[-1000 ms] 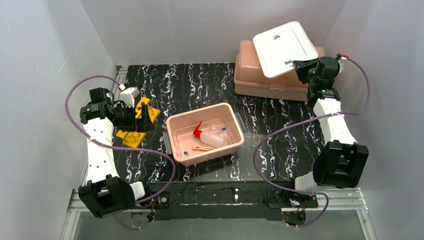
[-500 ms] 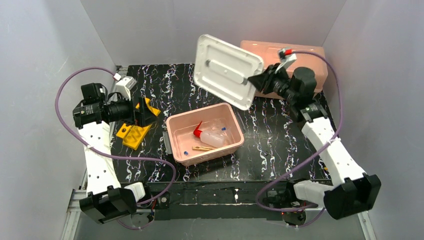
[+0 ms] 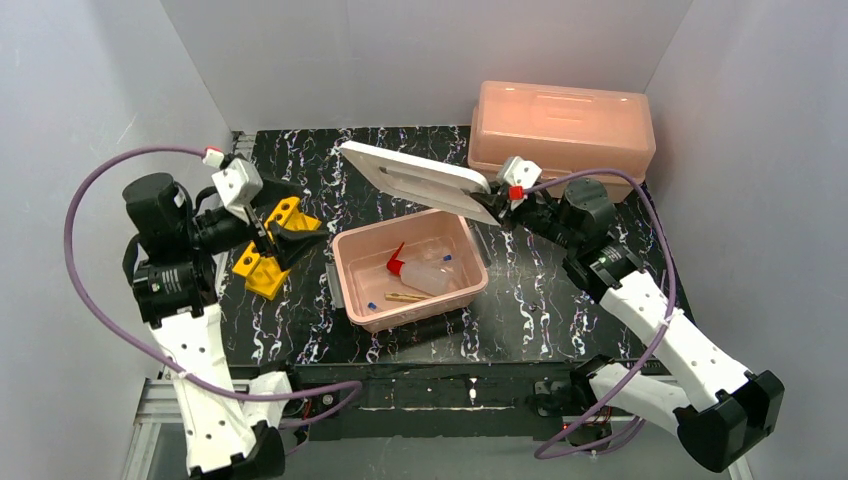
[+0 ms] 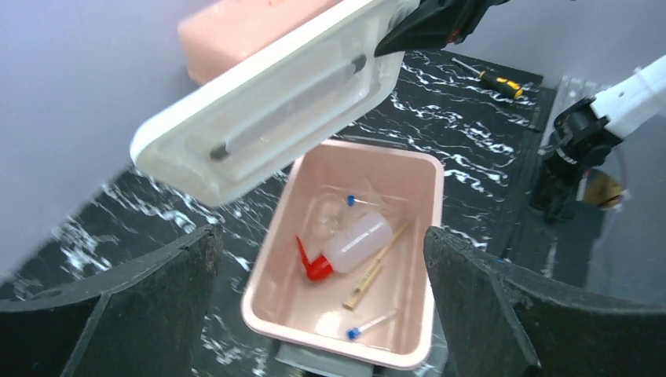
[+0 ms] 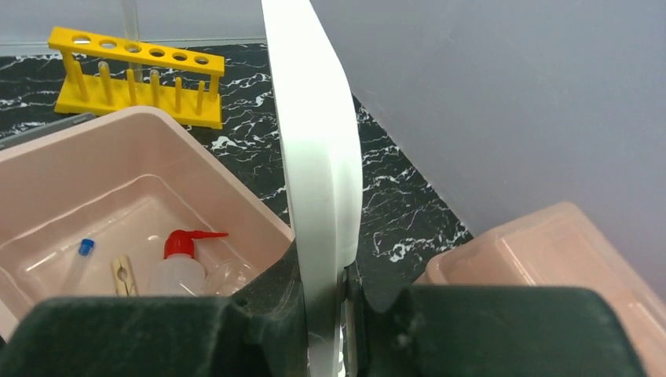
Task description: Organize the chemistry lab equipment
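Over the open pink tub (image 3: 341, 272) on the bench (image 3: 560, 300), the right jaws were clamped on the edge of the tilted white lid (image 3: 415, 178). Inside the tub lay the squeeze bottle (image 3: 432, 274), wooden stick (image 3: 405, 297) and blue-tipped pipettes (image 4: 369, 323). The left jaws gaped apart by the yellow rack (image 3: 262, 268).

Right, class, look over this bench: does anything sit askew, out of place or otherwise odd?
The white lid hangs tilted in mid-air over the open pink tub, pinched by one edge in the right tool. Inside the tub the squeeze bottle lies on its side. A screwdriver lies on the table, a stray among lab gear.
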